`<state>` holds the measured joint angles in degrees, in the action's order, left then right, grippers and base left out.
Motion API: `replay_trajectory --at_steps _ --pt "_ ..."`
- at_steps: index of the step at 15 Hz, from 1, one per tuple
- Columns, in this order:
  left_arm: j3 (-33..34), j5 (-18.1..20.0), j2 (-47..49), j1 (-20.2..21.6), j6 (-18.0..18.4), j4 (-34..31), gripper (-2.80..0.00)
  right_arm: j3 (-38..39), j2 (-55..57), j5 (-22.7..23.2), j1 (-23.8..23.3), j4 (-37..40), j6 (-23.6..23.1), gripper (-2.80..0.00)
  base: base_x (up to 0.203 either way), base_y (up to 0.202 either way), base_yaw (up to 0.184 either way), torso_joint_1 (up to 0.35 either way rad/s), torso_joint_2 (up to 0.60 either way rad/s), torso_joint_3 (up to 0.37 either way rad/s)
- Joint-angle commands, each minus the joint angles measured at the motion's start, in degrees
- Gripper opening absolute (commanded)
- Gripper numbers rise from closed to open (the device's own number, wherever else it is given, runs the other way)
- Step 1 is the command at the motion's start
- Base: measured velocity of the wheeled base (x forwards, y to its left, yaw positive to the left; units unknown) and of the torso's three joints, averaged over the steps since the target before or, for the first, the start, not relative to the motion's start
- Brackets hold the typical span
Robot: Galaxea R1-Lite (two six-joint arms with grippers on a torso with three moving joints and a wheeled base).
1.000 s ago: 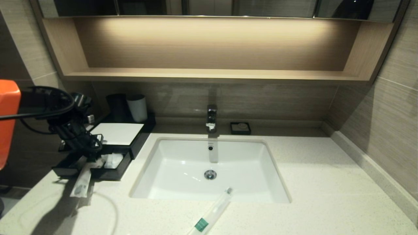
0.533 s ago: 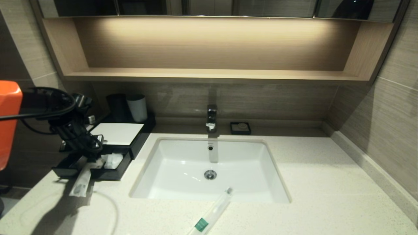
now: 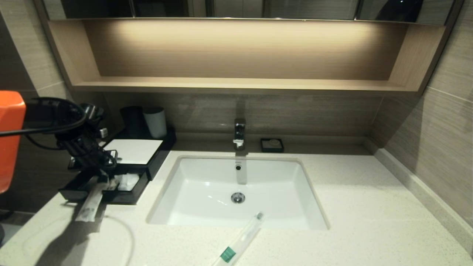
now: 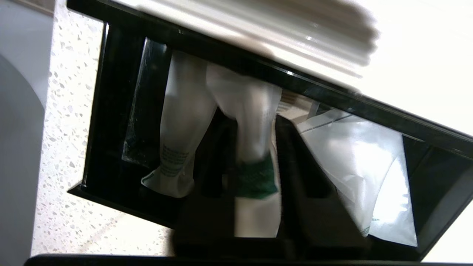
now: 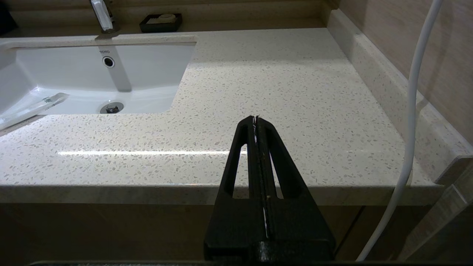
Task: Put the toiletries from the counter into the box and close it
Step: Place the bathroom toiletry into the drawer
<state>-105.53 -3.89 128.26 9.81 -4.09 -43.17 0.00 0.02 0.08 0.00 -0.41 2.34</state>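
Head view: I'm looking down and forward over the counter (image 3: 354, 207), sink (image 3: 207, 184) centred.
Left wrist view: I'm peering from very near into the box (image 4: 111, 122) drawer.
Right wrist view: I'm looking low across the counter's front edge toward the faucet (image 5: 101, 14).
Shared: head and right wrist views are both taking in sink, faucet and soap dish (image 3: 272, 145).

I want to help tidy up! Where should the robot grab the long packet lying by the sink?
Grab the packet around its slim middle, above the green band, coming straight down from above. It lies flat on the counter with its tip over the sink rim, so the claw should close across its narrow width.
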Motion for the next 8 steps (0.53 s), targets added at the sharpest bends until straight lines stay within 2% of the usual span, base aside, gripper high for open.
replay_trajectory --at_steps 1,8 --pt "-0.46 -0.07 -0.02 0.03 0.04 -0.34 0.00 0.00 0.06 0.01 0.00 -0.02 0.03 -2.80 0.000 0.000 0.000 0.000 0.00 0.000" --pt "-0.16 0.00 -3.26 0.03 -0.13 -0.38 0.00 0.00 0.06 0.01 0.00 -0.02 0.03 -2.80 0.000 0.000 0.000 0.000 0.00 0.000"
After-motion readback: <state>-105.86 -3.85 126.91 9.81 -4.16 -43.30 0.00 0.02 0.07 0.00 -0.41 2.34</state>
